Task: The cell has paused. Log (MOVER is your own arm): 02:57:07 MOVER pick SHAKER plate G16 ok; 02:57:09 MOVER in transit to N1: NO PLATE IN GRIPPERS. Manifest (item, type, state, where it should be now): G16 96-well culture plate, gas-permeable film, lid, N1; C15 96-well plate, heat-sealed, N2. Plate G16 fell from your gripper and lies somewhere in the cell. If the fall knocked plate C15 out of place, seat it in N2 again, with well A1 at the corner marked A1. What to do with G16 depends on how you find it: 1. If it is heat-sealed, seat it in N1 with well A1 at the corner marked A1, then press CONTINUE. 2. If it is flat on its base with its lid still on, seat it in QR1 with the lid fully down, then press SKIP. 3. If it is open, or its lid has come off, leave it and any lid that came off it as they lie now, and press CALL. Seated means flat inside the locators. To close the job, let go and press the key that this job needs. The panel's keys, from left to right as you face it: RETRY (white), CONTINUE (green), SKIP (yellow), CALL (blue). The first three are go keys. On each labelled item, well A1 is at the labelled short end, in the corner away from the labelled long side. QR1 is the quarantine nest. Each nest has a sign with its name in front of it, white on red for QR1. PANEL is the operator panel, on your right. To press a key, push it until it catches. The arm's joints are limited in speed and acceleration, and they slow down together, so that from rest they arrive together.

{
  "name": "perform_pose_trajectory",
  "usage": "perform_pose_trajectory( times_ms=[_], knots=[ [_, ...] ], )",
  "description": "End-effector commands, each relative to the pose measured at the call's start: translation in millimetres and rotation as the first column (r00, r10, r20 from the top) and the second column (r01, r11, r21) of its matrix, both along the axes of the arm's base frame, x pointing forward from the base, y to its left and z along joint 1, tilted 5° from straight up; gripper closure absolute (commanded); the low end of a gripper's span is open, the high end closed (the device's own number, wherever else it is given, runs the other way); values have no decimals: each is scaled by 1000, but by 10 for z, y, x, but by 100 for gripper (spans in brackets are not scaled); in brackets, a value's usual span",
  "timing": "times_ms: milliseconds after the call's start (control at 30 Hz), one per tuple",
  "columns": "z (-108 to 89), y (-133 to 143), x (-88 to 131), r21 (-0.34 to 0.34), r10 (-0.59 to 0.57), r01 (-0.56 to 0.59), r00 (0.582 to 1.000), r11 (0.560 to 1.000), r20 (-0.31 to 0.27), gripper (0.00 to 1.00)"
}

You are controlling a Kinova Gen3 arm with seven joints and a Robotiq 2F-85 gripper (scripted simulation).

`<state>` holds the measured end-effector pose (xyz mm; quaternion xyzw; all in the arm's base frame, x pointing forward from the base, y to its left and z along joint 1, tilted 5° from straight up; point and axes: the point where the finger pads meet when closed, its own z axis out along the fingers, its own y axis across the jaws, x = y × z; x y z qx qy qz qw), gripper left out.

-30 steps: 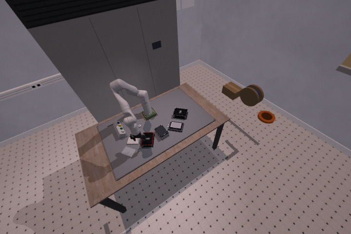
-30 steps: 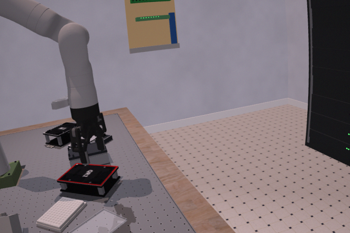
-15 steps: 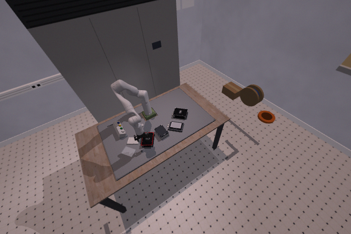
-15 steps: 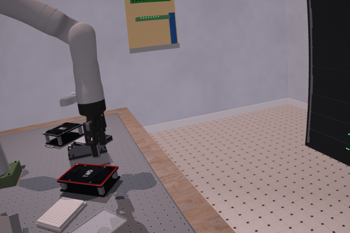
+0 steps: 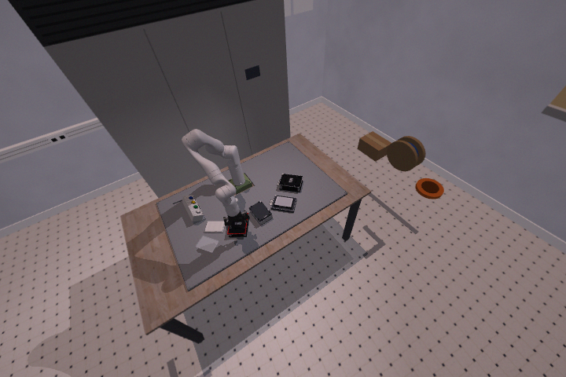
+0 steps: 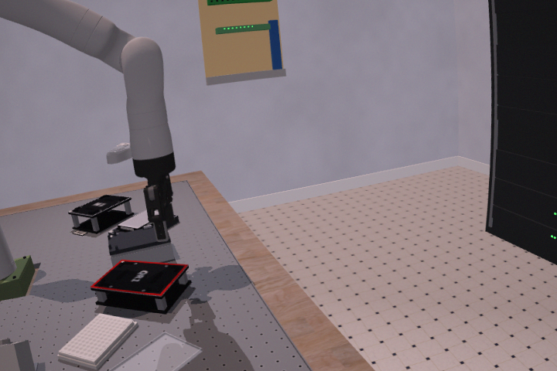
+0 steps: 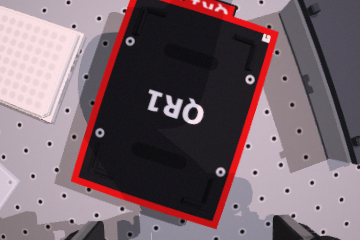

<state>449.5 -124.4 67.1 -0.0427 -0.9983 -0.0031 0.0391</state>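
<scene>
Plate G16 (image 6: pixel 97 340) is a white 96-well plate lying flat on the table with its wells uncovered; it also shows in the wrist view (image 7: pixel 30 60) and the overhead view (image 5: pixel 214 226). Its clear lid (image 6: pixel 156 353) lies flat on the table beside it, apart from it (image 5: pixel 207 243). The red-rimmed QR1 nest (image 7: pixel 173 110) is empty. My gripper (image 7: pixel 193 232) is open and empty, hovering above the QR1 nest (image 6: pixel 141 280). Plate C15 (image 5: pixel 284 202) sits in its nest with a pale top. The N1 nest (image 5: pixel 290 181) is empty.
The operator panel (image 5: pixel 193 207) with its coloured keys stands left of G16. A dark grey box (image 7: pixel 333 80) stands just past QR1, between it and C15's nest. The arm's green base (image 5: pixel 240 181) is at the table's back edge.
</scene>
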Motion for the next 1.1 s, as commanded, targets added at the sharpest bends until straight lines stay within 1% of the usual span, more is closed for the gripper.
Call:
perform_pose_trajectory(
  times_ms=[0, 367, 433, 833, 900, 933, 1000, 1067],
  knots=[
    [5, 139, 42, 0, 10, -10, 1000, 1000, 1, 0],
    [1, 495, 130, 0, 10, -10, 1000, 1000, 1, 0],
    [1, 495, 130, 0, 10, -10, 1000, 1000, 1, 0],
    [-3, 884, 227, 0, 10, -10, 1000, 1000, 2, 0],
    [-3, 885, 227, 0, 10, -10, 1000, 1000, 2, 0],
    [-3, 918, 224, 3, 50, -50, 999, 999, 2, 0],
    [-3, 918, 224, 3, 50, -50, 999, 999, 2, 0],
    [-2, 985, 219, 9, 129, -129, 992, 992, 3, 0]
  ],
)
